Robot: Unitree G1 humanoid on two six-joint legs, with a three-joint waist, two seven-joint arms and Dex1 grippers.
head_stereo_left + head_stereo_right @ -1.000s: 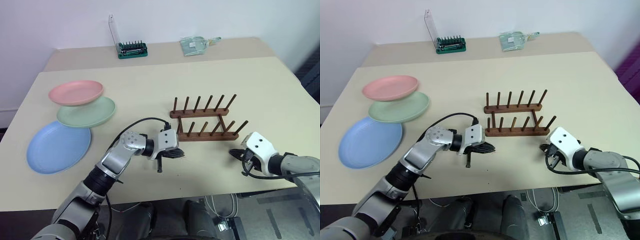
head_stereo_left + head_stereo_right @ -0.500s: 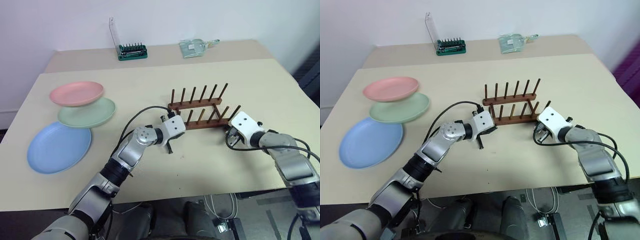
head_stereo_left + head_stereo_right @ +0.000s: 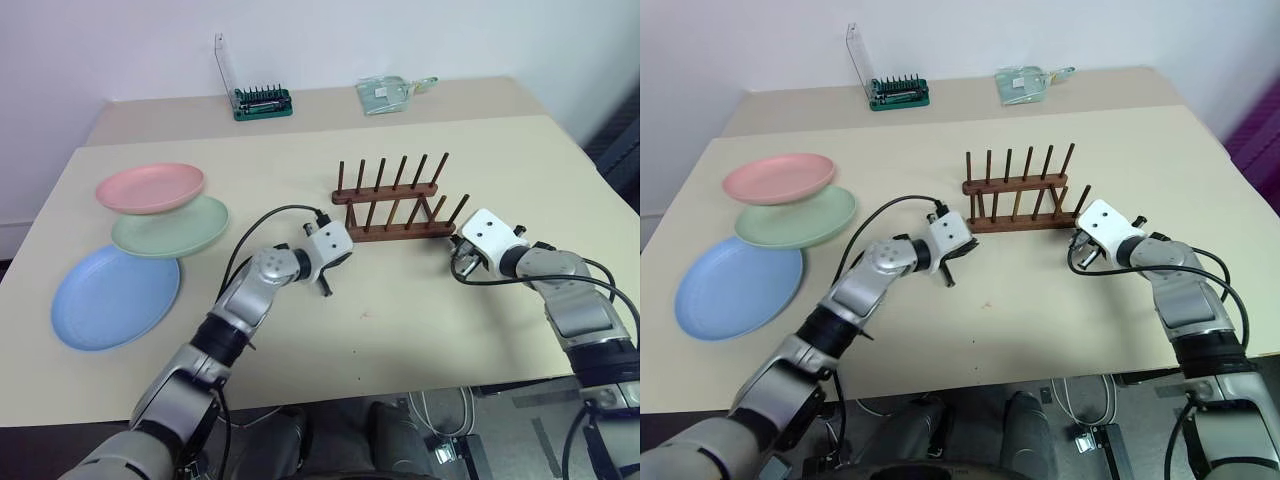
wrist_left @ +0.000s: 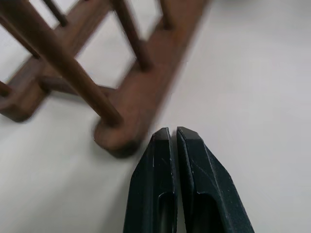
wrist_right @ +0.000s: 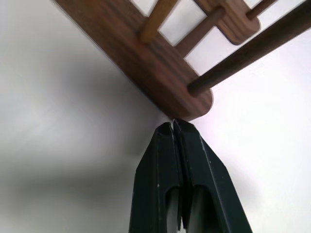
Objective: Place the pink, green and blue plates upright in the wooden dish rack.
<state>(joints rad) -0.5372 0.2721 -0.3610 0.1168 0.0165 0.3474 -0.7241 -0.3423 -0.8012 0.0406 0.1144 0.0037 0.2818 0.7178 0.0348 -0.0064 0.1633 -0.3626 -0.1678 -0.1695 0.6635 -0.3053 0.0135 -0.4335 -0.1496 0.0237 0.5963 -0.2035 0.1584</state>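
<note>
— Three plates are still lying flat at the table's (image 3: 480, 330) left side, well apart from the rack: the pink plate (image 3: 150, 187) is overlapping the green plate (image 3: 170, 226), which is overlapping the larger blue plate (image 3: 115, 296). None is standing upright yet.

— And the wooden dish rack (image 3: 392, 207)?

— It is sitting empty near the middle of the table, every slot between its pegs free. So, as I judge it, all three placements are remaining.

— What are the arms doing?

— Both are flanking the rack. The left gripper (image 4: 174, 135) is pointing at one end of the near rail, fingers pressed together, with a sliver of table between tips and wood. The right gripper (image 5: 173, 125) is at the opposite end, fingers likewise together, tips appearing to be touching the rail's rounded corner. Neither is pinching anything.

— A guess at the step?

— Seemingly nudging or squaring the rack before any plate is being fetched.
</note>
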